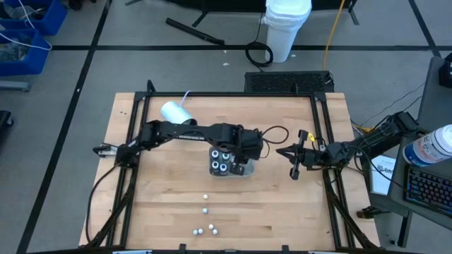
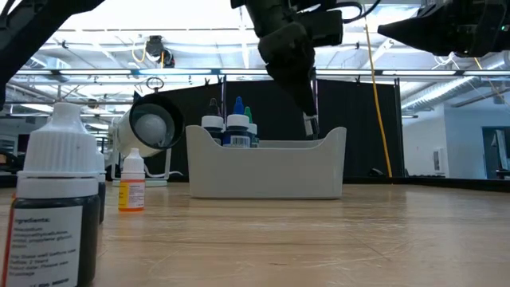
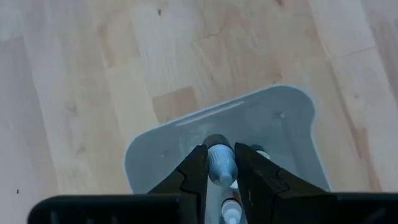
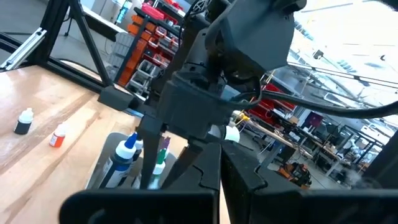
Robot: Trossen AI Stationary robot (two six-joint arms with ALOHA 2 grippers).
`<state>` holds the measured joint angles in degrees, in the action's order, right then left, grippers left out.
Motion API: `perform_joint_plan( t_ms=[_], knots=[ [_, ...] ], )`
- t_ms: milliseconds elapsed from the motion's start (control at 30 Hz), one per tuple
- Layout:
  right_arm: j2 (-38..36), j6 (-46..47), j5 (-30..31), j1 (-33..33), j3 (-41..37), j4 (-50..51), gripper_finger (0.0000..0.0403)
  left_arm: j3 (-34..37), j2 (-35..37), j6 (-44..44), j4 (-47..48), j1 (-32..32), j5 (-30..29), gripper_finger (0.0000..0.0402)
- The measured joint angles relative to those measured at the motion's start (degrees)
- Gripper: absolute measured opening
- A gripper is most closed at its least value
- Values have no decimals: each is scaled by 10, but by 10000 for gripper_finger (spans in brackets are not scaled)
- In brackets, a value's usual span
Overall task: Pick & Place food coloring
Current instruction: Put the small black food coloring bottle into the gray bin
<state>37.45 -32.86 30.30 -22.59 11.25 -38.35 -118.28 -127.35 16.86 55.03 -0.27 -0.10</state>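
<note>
The food coloring is a set of tiny bottles. Some stand in the grey tray (image 1: 229,168) at mid-table, with blue and green tips (image 2: 232,127) above its wall. Several lie or stand loose near the front edge (image 1: 205,209), and one stands close to the low camera (image 2: 49,209). My left gripper (image 3: 221,168) reaches down into the tray (image 3: 273,124), shut on one small pale-topped bottle (image 3: 221,163). My right gripper (image 1: 281,151) hovers shut by the table's right edge, holding nothing. My left gripper pinches the bottle's upper part (image 3: 220,157) between its two fingers (image 3: 194,173). The fingers slant steeply down from above, over the tray's right half. The tray's wall (image 2: 319,163) hides the bottle's lower end, so I cannot tell whether it stands on the tray floor.
A large white-and-grey cylinder (image 1: 175,111) with a cord lies at the far left of the table. A small orange-labelled bottle (image 2: 131,185) stands left of the tray. Black frame rails (image 1: 323,134) run along the table's sides. A white bucket (image 1: 286,28) stands on the floor beyond.
</note>
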Motion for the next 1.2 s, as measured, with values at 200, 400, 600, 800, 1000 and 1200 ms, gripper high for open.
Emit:
perform_joint_plan(
  t_ms=[200, 400, 600, 800, 1000, 1200],
  knots=[
    [0, 4, -1, 0, 0, 0, 0, 0, -10, -9, -19, 3, 0, 72],
    [0, 5, -1, 0, 0, 0, 0, 0, -13, -20, 0, 2, -26, 72],
    [0, 6, -1, 0, 0, 4, 0, 0, -13, -38, 53, 2, -55, 72],
    [0, 5, -1, 0, 0, 9, 0, 0, -13, -46, 54, 2, -56, 72],
    [0, 5, -1, 0, 0, 9, 0, 0, -24, -61, 41, 2, -56, 72],
    [-1, 5, -1, 0, 0, 14, 0, 2, -43, -71, 53, 1, -79, 72]
  ],
)
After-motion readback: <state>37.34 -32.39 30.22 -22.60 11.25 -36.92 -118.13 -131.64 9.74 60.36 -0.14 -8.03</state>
